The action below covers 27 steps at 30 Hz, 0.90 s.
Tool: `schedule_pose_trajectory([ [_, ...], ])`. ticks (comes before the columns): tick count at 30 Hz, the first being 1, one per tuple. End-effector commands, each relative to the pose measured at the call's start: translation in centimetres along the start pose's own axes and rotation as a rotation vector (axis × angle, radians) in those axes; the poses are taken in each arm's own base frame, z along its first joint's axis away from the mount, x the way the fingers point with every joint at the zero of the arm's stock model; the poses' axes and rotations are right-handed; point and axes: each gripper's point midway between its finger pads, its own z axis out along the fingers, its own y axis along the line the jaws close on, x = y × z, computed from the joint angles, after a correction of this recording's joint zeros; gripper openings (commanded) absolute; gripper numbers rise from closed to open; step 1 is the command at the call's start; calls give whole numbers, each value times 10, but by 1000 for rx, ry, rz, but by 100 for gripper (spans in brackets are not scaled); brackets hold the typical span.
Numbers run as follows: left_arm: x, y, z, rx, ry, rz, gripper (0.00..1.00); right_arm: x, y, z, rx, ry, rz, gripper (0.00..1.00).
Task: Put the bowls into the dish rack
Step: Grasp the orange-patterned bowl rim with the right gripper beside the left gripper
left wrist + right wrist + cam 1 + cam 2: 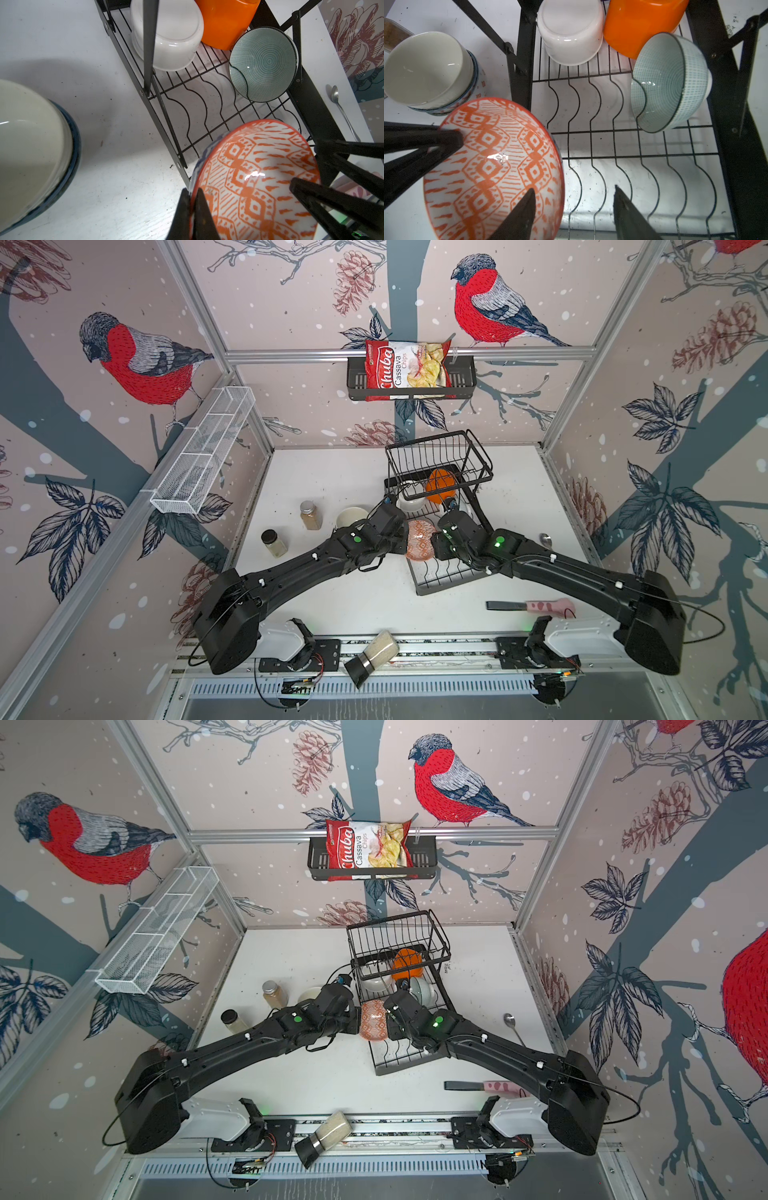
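My left gripper (192,190) is shut on the rim of an orange-red patterned bowl (259,176), which it holds tilted over the near left edge of the black wire dish rack (602,124). At the bowl's (420,539) opposite rim my right gripper (574,188) is open, one finger inside the bowl (492,162) and the other outside over the rack wires. In the rack sit a white bowl (571,33) upside down, an orange bowl (639,25) and a teal bowl (668,83) on its side. A cream bowl (425,70) is nested in patterned ones on the table left of the rack.
Two spice jars (311,515) (274,543) stand left of the stacked bowls. A third jar (374,655) lies on the front rail. A spoon (545,539) and a pink-handled knife (536,606) lie right of the rack. The rack's raised basket (438,458) overhangs its far end.
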Motion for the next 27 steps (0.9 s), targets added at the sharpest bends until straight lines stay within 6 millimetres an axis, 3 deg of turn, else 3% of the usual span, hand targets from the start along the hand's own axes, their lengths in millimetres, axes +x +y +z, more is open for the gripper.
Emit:
schedule_pose_trajectory([
  [1, -12, -9, -1, 29, -49, -3, 0, -7, 0, 3, 12, -16, 27, 52],
  [9, -11, -9, 2, 26, -45, -1, 0, -11, -1, 8, 19, -26, 45, 33],
  [19, -12, -13, 2, 41, -49, 0, 0, -12, -1, 13, 7, -23, 58, 27],
  [27, -13, -15, 2, 50, -53, 3, 0, -10, -1, 19, 3, -14, 60, 14],
])
